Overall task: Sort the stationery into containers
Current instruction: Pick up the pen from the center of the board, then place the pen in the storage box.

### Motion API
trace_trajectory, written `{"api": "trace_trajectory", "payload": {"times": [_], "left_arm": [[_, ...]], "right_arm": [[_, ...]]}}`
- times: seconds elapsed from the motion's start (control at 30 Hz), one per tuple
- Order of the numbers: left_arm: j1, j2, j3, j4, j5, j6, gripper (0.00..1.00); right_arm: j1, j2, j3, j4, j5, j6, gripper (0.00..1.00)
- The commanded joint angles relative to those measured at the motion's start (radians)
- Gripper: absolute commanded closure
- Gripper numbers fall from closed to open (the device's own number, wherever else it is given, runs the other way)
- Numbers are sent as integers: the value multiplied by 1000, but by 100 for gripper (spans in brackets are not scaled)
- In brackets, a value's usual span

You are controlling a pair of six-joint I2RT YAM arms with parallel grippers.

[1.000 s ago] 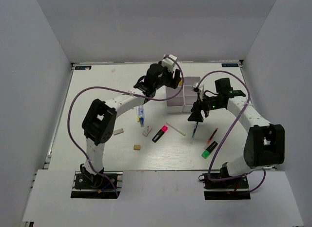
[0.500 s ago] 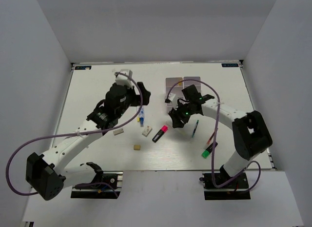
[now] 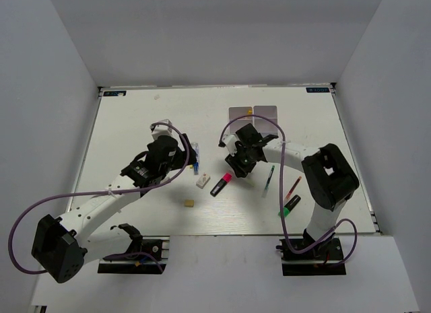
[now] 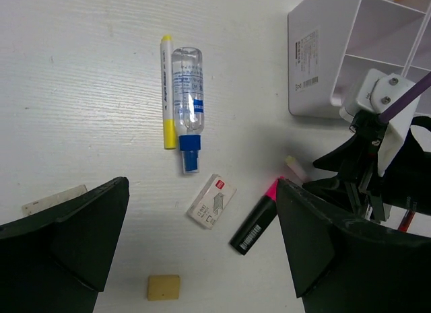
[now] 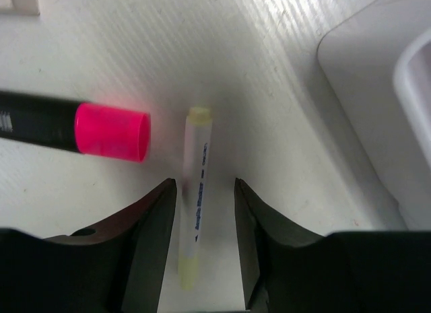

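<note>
Right fingers (image 5: 151, 259) stand apart astride a white pen (image 5: 196, 192), left fingers (image 4: 67, 232) splayed wide; pink highlighter (image 5: 111, 131) runs off frame

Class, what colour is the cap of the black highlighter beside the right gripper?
The highlighter cap is bright pink; the right wrist view shows it best.

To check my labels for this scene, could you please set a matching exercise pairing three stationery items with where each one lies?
Things:
1. pink highlighter
2. blue-capped bottle
3. slim white pen

Places:
A. between the fingers of the right gripper
B. alongside a yellow-capped pen
C. next to a small white box

Pairs: 1-C, 2-B, 3-A.
</note>
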Motion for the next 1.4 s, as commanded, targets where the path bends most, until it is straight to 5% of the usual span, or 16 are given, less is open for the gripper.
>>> {"api": "trace_trajectory", "payload": {"times": [0.0,0.2,0.47,0.73,1.03,1.37], "left_arm": [[1,-25,-1,-33,-43,-43,0],[1,10,8,-56,-52,-63,0],[1,82,18,-84,-64,-83,0],[1,173,59,-104,-63,-83,0],[10,173,59,-104,-72,-83,0],[10,164,38,-113,-72,-101,0]], "right_arm": [[26,23,32,56,72,28,54],[57,59,26,64,194,28,54],[79,33,-61,50,301,-9,73],[71,-61,-112,-33,-38,-82,98],[18,-234,81,-159,-253,-283,100],[-139,-240,312,163,-373,-64,100]]}}
